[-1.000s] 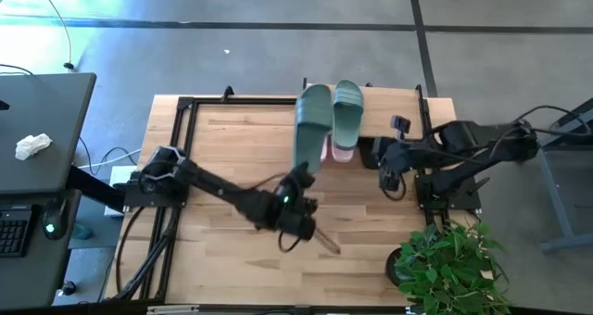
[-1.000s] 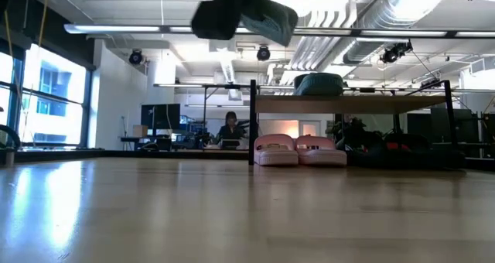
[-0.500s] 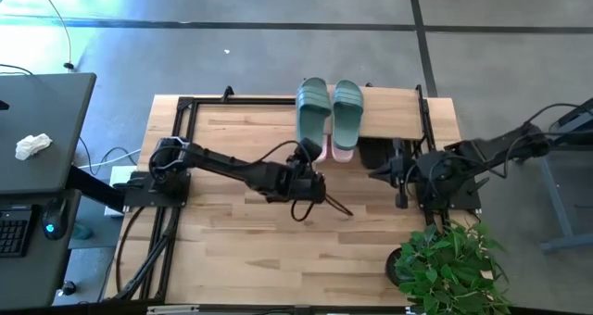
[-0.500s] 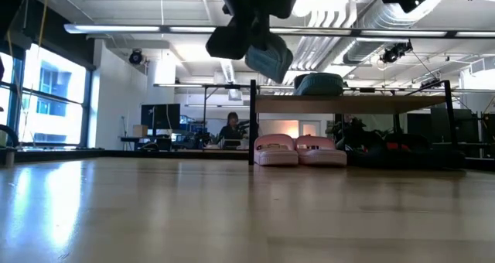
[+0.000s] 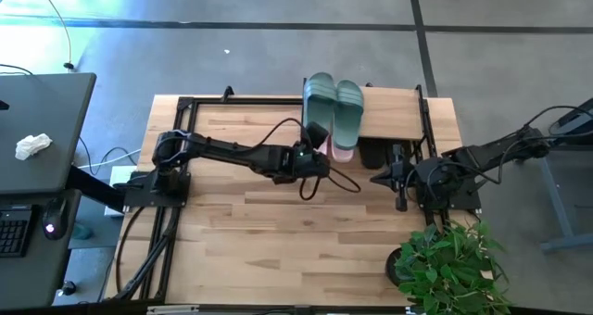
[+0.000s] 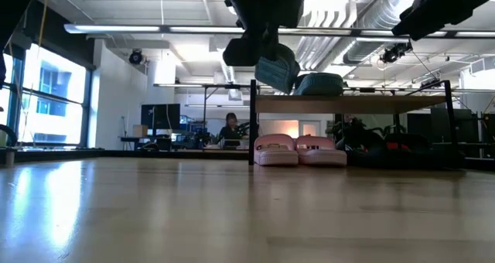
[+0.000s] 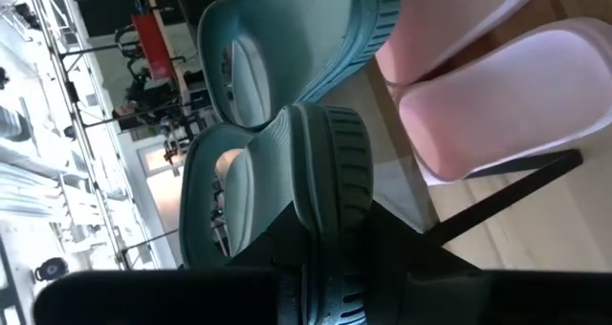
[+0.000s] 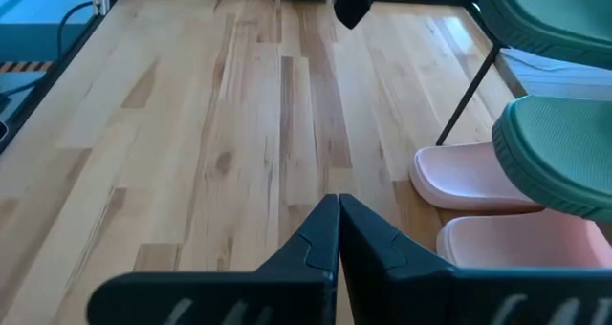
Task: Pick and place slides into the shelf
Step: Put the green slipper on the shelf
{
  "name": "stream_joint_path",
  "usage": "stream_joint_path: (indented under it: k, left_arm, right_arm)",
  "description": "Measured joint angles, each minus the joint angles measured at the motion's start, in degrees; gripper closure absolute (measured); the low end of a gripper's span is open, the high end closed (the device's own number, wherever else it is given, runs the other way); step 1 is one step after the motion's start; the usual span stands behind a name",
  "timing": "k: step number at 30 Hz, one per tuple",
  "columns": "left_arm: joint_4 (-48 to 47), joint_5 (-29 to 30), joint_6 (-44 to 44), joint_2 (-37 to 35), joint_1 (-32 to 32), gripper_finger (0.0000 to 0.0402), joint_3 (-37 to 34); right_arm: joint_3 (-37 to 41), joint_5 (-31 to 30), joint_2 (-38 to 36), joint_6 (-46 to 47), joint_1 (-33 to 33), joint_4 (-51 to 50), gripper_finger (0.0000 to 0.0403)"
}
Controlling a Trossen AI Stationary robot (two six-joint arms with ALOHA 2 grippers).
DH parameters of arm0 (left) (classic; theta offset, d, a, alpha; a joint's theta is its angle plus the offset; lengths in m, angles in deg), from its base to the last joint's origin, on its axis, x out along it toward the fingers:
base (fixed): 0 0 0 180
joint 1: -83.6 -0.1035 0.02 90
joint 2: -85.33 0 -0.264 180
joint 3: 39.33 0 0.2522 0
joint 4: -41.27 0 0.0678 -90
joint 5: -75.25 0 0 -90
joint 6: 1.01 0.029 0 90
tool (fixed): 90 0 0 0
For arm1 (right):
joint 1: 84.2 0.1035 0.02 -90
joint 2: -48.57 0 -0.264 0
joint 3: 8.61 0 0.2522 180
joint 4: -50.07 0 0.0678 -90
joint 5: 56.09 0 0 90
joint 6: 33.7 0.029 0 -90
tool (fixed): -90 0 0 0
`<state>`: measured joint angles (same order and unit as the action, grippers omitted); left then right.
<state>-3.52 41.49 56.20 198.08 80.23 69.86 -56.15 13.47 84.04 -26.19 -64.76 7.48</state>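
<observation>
My left gripper (image 5: 312, 155) is shut on a teal-green slide (image 5: 319, 104), which it holds just over the left end of the shelf's wooden top board (image 5: 398, 111). It also shows in the low view (image 6: 272, 62). The second teal-green slide (image 5: 348, 111) lies on the board beside it. Two pale pink slides (image 6: 298, 151) stand on the table under the shelf (image 6: 352, 104). A dark shape (image 5: 373, 153) lies under the board to their right. My right gripper (image 8: 337, 222) is shut and empty, near the table's right edge (image 5: 397, 176). My left gripper pinches the teal-green slide at its heel end (image 7: 327, 186), with the ribbed sole rim running between the two fingers. The fingers come from the table's near side, along the slide. The slide reaches away toward the far edge, just above the shelf board; I cannot tell whether it touches.
A bare black metal frame (image 5: 185, 107) runs round the table's left and far sides. A potted plant (image 5: 447, 259) stands at the near right corner. The wooden table (image 5: 241, 232) lies open in front of the shelf. A person sits far off in the room (image 6: 230, 128).
My left gripper has carried the teal-green slide toward the far edge and lower, from over the table's middle to the shelf's left end beside the other teal-green slide. My right arm drew back toward the right edge early on and has since come lower.
</observation>
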Motion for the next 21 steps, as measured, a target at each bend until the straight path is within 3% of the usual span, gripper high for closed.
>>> stream_joint_path:
  k: [21]
  left_arm:
    - [8.2, -4.6, -3.1, 5.2, 0.1, 0.0359, 0.1]
  right_arm:
    - [0.0, 0.4, 0.1, 1.0, 0.0, 0.9, 0.0403]
